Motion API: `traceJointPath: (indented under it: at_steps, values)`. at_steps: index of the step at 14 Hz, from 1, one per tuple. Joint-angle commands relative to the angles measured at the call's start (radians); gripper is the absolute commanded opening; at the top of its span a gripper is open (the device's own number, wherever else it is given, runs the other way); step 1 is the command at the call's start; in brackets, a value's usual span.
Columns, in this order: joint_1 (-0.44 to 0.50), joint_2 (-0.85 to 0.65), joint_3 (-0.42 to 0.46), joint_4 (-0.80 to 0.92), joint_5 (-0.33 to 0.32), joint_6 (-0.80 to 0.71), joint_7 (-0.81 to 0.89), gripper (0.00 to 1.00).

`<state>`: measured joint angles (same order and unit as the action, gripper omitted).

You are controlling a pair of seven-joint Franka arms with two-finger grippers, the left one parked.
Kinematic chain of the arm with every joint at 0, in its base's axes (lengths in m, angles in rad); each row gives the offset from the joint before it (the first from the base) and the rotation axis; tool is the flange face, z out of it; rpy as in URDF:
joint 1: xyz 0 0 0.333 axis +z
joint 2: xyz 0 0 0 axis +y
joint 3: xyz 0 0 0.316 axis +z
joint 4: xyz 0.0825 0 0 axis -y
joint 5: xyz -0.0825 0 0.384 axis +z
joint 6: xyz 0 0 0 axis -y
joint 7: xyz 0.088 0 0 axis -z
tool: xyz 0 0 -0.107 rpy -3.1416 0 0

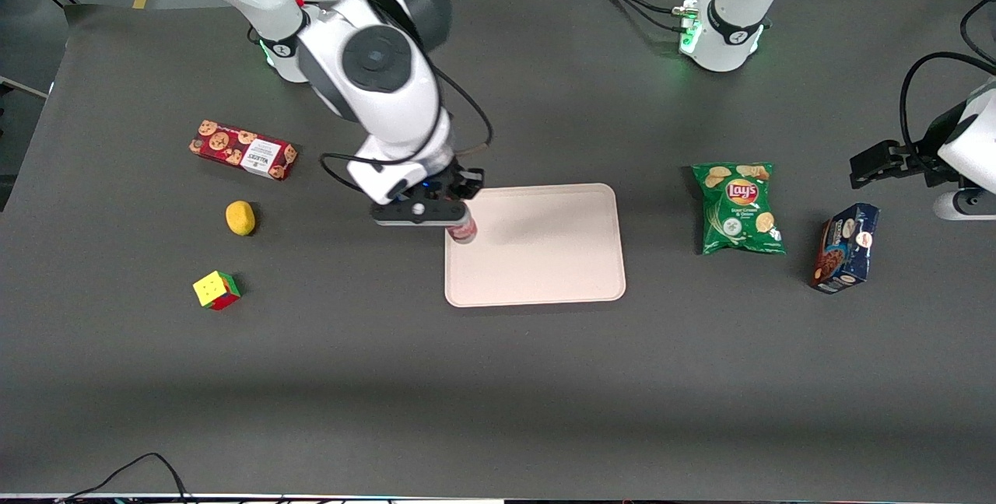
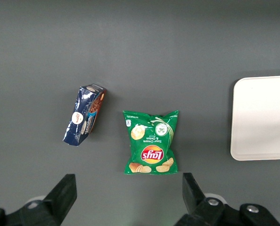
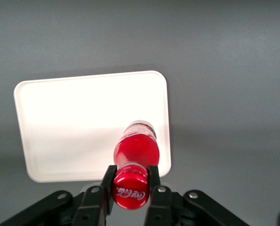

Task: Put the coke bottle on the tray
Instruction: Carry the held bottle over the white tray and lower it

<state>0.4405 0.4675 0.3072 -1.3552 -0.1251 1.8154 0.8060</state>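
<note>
Holding the coke bottle [image 3: 135, 150] by its neck just under the cap, our gripper [image 3: 130, 181] has both fingers [image 3: 154, 176] pinched against it, and the bottle hangs base-down below the hand. Directly beneath the hand lies the tray [image 3: 74, 117], with the bottle over its edge zone nearest the working arm's end of the table, apparently not yet resting on it. We judge the carry nearly complete. For a clean placement, we should shift the hand further over the tray's middle, keep the bottle vertical, lower until the base seats flat, then part the fingers and lift straight up.
</note>
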Motion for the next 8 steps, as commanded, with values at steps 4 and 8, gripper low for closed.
traceJointPath:
  at_steps: [4, 8]
  values:
    - [0.015, 0.114, 0.001, -0.011, -0.107, 0.122, 0.071, 0.00]
    - [0.011, 0.114, 0.000, -0.100, -0.107, 0.197, 0.068, 0.00]
